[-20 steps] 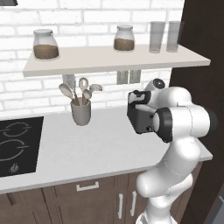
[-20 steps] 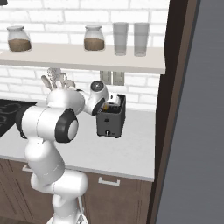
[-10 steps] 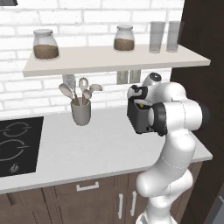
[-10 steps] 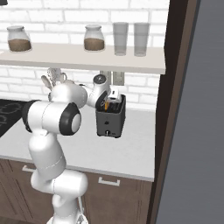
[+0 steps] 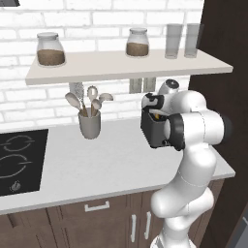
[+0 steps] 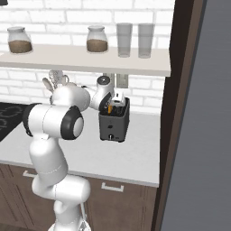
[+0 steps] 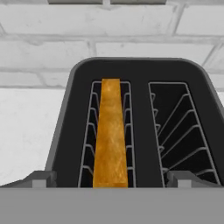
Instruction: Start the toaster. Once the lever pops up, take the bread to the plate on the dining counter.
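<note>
One bread (image 7: 110, 135) slice upright in toaster (image 7: 131, 127) left slot; jaws spread above; no readable labels.

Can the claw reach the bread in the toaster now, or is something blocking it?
Probably yes. The open claw hangs just above the toaster, and the bread stands in the left slot with nothing over it; the other slot is empty.

Arm hides part of toaster (image 5: 154, 130) in left base view – bread (image 7: 110, 135) half-sunk.
</note>
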